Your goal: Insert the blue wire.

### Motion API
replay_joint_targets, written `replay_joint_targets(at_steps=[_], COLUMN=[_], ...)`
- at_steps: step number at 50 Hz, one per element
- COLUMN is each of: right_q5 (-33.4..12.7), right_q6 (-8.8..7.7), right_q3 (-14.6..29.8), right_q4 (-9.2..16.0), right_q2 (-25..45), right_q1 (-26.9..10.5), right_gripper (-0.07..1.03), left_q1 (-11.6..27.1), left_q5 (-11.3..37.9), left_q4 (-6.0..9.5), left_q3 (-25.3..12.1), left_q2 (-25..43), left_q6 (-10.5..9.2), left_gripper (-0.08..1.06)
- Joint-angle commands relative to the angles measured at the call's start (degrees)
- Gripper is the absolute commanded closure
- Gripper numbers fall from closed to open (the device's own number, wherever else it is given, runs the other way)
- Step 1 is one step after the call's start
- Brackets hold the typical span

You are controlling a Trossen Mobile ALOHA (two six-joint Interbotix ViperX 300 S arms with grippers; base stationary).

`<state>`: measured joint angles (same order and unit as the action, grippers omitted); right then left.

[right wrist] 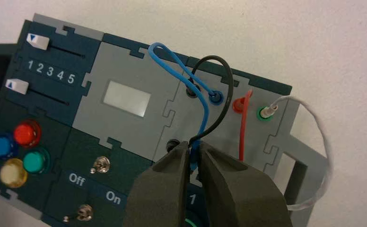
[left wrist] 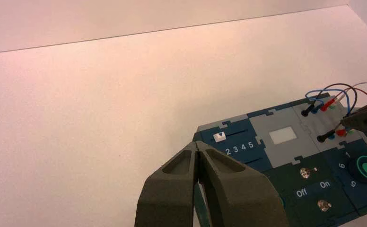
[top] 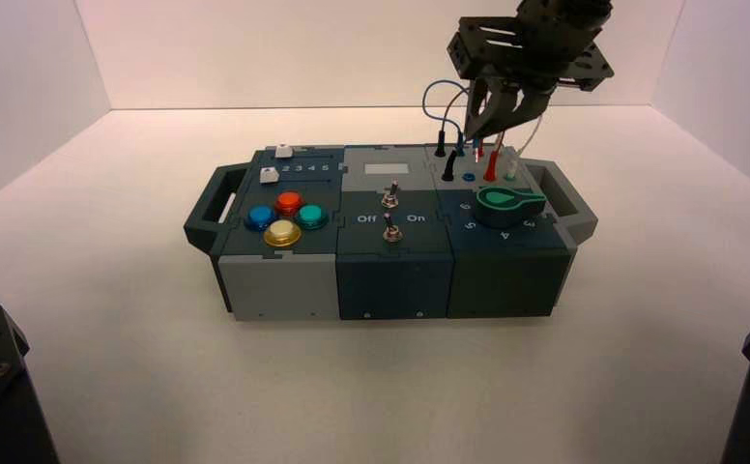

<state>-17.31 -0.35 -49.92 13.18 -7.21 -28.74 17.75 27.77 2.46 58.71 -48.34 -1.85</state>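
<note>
Right claw (right wrist: 193, 153) pinched shut on thin blue looping wire (right wrist: 172, 57) near plug; limp cable, grip stiff plug body. Left claw (left wrist: 198, 147) closed, empty.

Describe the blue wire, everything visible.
The blue wire is a thin, glossy blue cable. One end sits in the blue-ringed socket in the box's far row. From there it arcs up into a narrow loop, crosses the black wire, and runs down between the fingers of the right gripper, which is shut on it near the free end. The plug there is mostly hidden by the fingers. In the high view the gripper hangs over the wire block, above the near blue socket, which is empty.
</note>
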Motion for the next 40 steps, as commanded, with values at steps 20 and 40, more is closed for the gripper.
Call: replay_joint_targets(at_steps=[20,40], right_q5=[5.2,6.9], right_q6=[0.00,-0.26], right_q3=[0.3,-0.7], right_q4=[-4.2,-6.2], right_q2=[-1.0,0.0], right_q1=[0.7,-0.1], right_gripper=[0.99,0.99], left_q1=[0.5,5.2], left_q5=[0.3,1.6], left_q4=[0.26,0.44], left_q3=[-1.5,-3.1], left_q2=[1.8,8.9], left_q6=[0.09,0.00], left_gripper=[1.01,1.01])
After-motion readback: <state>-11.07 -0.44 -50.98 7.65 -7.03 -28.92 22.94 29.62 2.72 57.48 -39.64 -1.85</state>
